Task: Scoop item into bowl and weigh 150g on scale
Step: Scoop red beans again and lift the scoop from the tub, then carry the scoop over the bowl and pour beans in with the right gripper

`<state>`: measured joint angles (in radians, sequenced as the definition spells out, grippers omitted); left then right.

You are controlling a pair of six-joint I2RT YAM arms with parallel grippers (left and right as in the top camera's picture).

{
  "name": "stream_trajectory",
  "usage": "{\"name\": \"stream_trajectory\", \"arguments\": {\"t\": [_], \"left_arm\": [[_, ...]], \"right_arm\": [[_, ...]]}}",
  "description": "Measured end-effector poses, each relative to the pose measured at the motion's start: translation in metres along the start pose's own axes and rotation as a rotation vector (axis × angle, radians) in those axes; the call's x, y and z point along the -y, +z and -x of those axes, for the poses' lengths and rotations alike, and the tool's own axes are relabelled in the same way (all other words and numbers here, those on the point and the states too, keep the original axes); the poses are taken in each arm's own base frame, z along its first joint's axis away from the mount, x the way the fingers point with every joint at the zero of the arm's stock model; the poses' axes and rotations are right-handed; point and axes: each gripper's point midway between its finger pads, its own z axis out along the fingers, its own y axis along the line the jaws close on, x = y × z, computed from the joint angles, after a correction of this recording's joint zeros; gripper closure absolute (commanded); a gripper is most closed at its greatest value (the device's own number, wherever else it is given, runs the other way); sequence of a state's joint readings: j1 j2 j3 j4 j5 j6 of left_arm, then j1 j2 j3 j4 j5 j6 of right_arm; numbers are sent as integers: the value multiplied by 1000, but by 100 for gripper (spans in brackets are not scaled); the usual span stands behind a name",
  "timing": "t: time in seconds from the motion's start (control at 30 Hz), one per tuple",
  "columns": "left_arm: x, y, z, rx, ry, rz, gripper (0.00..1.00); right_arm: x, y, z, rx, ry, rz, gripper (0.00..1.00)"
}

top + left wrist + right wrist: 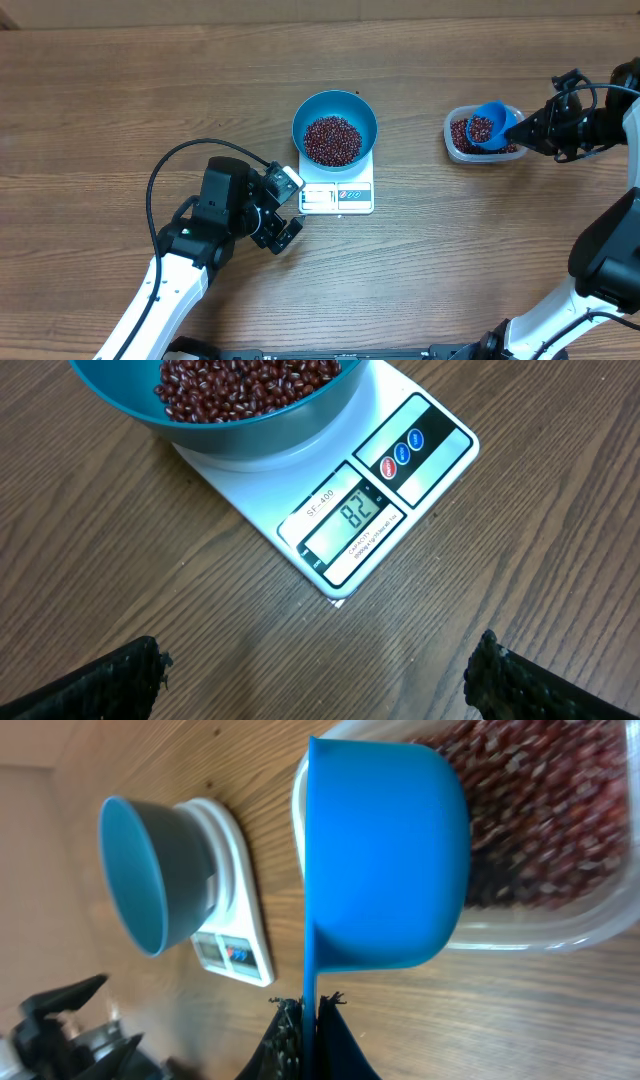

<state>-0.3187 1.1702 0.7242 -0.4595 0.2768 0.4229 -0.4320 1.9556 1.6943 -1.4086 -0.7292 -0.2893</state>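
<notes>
The left tool (pixel 290 207) rests low over the worktop (pixel 120 90), just beside the front left corner of the scale (pixel 337 197). Its jaws are spread wide and hold nothing.

The bowl (pixel 305 115) sits on the scale, with a heap of beans (pixel 332 140) covering its floor. The display (pixel 345 520) reads 82, so I judge the weighing about half done, with several more scoops needed.

Well to the right, the tub (pixel 455 150) holds the rest of the beans. The scoop (pixel 487 125) is over it, partly filled. The right tool (pixel 525 128) is clamped tight on the thin handle, its jaws nearly together.

- **Beans:** they look small, hard and smooth. They should pour freely but will roll and scatter off any tilted rim, so the scoop should travel level and tip only once it is above the bowl.
- **Scoop:** it looks like stiff, light plastic. The flat handle is the only sensible place to hold it, and a grip near the cup would limit twisting.
- **Bowl:** it is smooth-sided and probably light, so a knock could shift it and upset the reading.
</notes>
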Motion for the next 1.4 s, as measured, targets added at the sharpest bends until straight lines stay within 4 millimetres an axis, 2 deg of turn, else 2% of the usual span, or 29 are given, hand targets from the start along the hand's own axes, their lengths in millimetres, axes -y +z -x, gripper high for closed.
{"name": "stream_trajectory", "arguments": {"t": [0.1,0.2,0.4,0.53,0.87,1.1,1.27,1.4], "left_arm": [[0,0,0,0,0,0,1],[0,0,0,0,0,0,0],[0,0,0,0,0,0,0],[0,0,0,0,0,0,0],[0,0,0,0,0,0,0],[0,0,0,0,0,0,0],[0,0,0,0,0,0,1],[0,0,0,0,0,0,0]], "right_arm": [[-7,-2,-4,-14,-1,28,96],[-15,-8,0,1,-22,48,96],[-40,-16,0,15,-62,133,96],[-62,-14,-4,7,-102,179,96],[-145,30,-24,-90,-290,249,96],[-180,52,-38,-152,-351,168,96],[-200,67,-47,-164,-420,30,96],[-212,89,-57,-164,-481,-97,96]]}}
